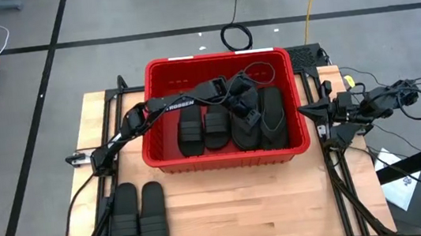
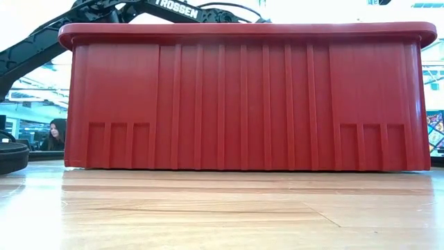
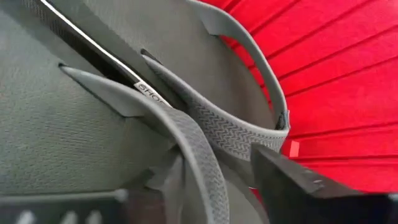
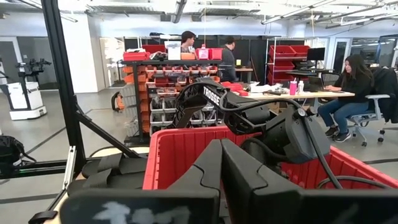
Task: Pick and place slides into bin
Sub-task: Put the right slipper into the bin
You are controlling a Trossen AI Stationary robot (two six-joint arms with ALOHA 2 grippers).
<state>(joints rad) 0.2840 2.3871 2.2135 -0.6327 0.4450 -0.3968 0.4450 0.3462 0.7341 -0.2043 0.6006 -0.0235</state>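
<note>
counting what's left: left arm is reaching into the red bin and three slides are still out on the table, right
Not quite: two slides lie out on the table, not three, as the high view shows. The rest holds: the left arm reaches into the red bin, its gripper over the slides there.

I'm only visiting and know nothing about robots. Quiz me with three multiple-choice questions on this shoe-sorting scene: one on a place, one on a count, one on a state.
1. Where is the left hand?
A. over the bare floor
B. inside the red bin
C. beside the pair on the table

2. How many slides on the table lie outside the bin?
A. two
B. five
C. none

3. How is the right hand?
A. gripping a slide
B. wide open
C. shut, holding nothing

Answers: 1 B, the high view shows it among slides in the bin. 2 A, one pair lies at the front left. 3 C, its fingers meet, empty.
</note>
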